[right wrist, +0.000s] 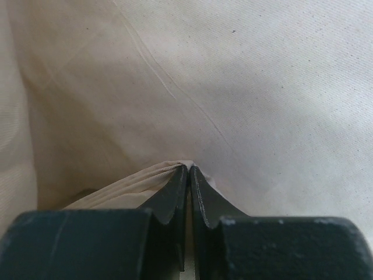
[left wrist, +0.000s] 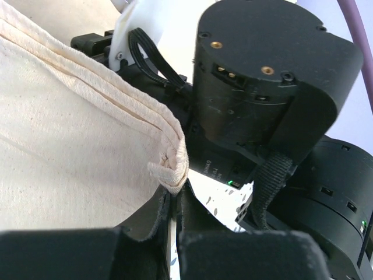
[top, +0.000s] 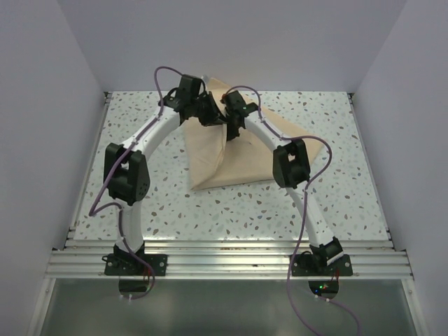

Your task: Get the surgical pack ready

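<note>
Top external: speckled table (top: 161, 210), pale walls (top: 42, 105), left pincer (left wrist: 175, 192) and right pincer (right wrist: 187, 170) tight on cloth (top: 224, 164)

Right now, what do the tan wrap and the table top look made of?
Tan wrap: woven fabric, likely cotton, matte; fine weave and a stitched, folded hem show in the left wrist view. Table top: hard, white with dark speckles, terrazzo-like; stone or printed laminate, I cannot tell.
</note>
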### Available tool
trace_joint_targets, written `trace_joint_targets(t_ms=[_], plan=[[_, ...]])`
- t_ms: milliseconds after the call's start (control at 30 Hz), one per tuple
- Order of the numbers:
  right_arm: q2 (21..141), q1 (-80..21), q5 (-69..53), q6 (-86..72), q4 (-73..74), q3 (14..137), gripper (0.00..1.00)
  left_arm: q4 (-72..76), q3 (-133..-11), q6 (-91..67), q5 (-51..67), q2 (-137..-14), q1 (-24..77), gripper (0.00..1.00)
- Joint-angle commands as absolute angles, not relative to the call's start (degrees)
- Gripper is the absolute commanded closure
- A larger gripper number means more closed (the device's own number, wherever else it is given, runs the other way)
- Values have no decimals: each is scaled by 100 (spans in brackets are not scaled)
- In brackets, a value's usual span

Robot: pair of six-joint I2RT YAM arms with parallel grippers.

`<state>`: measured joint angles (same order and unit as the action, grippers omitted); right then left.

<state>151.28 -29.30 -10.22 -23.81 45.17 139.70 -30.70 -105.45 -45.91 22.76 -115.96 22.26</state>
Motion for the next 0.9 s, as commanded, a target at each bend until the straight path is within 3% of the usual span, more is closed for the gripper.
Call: trace_joint_targets(t_ms=[0, 567, 867], plan=[[15460, -2874, -1353, -2645, 4633, 13579, 93, -2716, -10968, -4623, 2408, -11715, 2232, 100], [15680, -2637, -2381, -2997, 4491, 13579, 89, -2408, -11523, -4940, 2830, -12682, 2496, 100], [15328, -2145, -2558, -3234, 4219, 13403, 75, -2514, -11505, -4852, 2839, -12797, 2540, 100]])
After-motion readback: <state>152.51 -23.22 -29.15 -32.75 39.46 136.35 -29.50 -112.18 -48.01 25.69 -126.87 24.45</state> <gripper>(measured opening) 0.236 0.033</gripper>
